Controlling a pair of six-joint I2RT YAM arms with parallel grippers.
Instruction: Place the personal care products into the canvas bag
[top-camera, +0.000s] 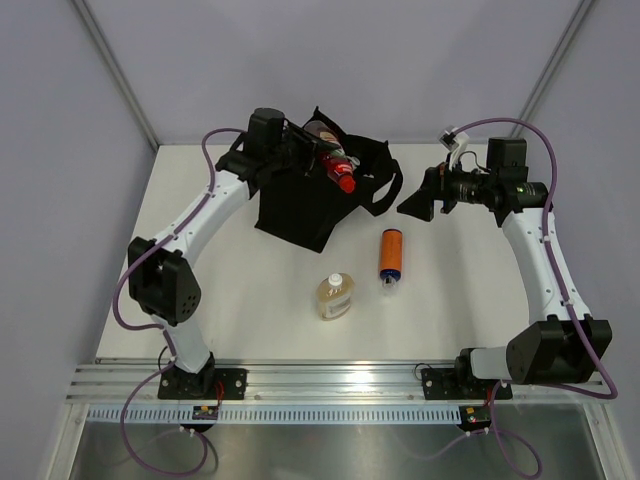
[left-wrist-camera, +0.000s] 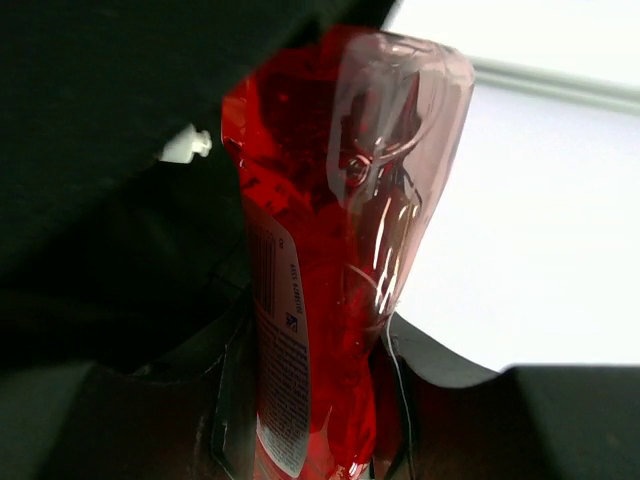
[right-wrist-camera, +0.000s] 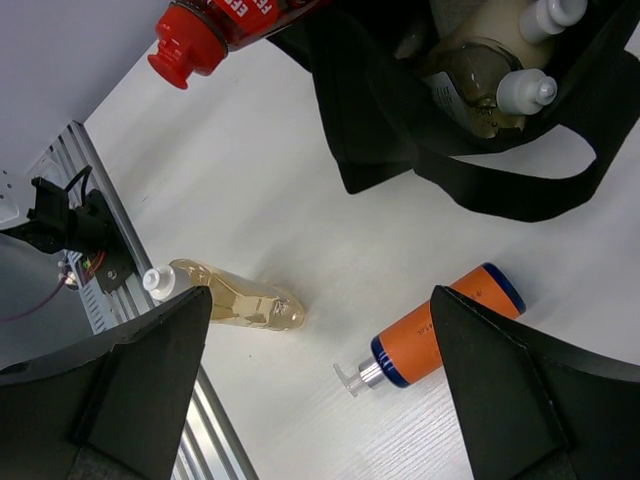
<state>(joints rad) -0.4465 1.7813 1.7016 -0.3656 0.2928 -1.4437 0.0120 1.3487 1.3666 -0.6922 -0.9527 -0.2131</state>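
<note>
Near the white table's (top-camera: 230, 300) far edge: left gripper (top-camera: 312, 150) clamped on a clear red-liquid bottle with red cap (top-camera: 338, 170), held above the open black canvas bag (top-camera: 295, 210). Right gripper (right-wrist-camera: 325, 340) wide apart, empty. Best to lower the bottle well past the bag's rim before release, so it cannot tip out. Orange cylinder bottle (top-camera: 391, 250) lies mid-table.

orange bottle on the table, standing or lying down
Lying down: the orange bottle rests lengthwise on the table, pump toward the near edge.
</note>
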